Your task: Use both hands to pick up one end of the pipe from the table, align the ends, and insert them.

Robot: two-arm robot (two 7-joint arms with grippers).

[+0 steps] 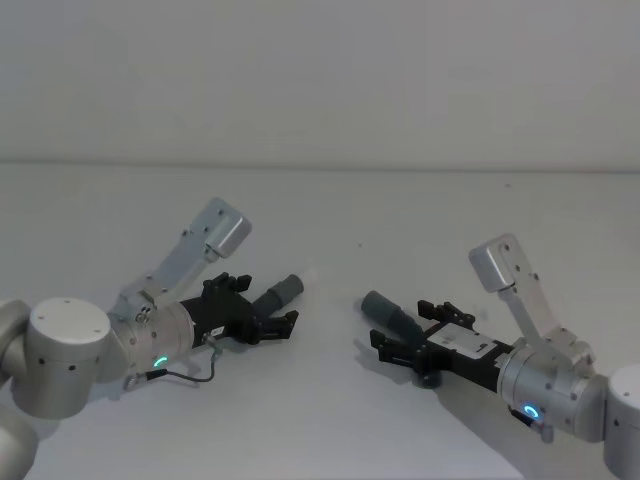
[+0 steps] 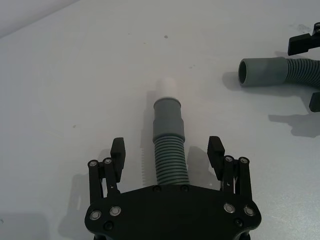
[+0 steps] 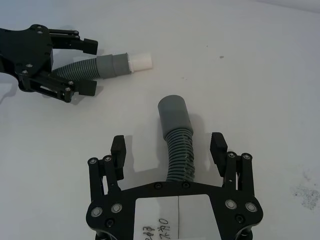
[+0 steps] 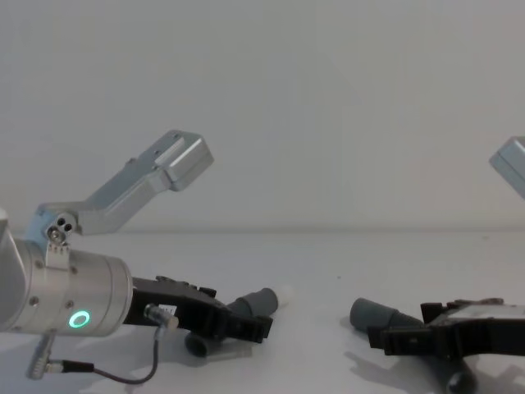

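Across the whole lower part of the head view lies the table (image 1: 330, 430), a plain matte white surface. It meets the pale grey wall (image 1: 320, 80) along a straight line a little above the middle of the frame. Some small dark specks (image 1: 361, 243) sit on the white, right of centre.

At the lower left of the head view the left gripper (image 1: 265, 303) lies low over the table. Its fingers (image 2: 118, 150) are spread wide, one on each side of the shorter piece (image 1: 278, 293) of the pipe. The left wrist view shows a gap between each finger and the ribbed hose, so nothing is clamped. The grey cuff (image 2: 167, 117) and the white tip (image 2: 169, 87) of this piece reach out past the fingertips and lie on the table, pointing toward the centre of the head view.

At the lower right the right gripper (image 1: 410, 327) is placed the same way, wide open around the longer piece (image 1: 388, 312). The right wrist view shows free space on both sides of the ribs. The plain cuff (image 3: 174, 117) of this piece lies on the table and points up and left in the head view.

Between the two ends a strip of bare table lies at the centre of the frame. The ends are apart and not in one line. Behind both grippers the white surface runs open up to the wall line. In the chest view both grippers sit close above the surface, at the lower left and lower right.
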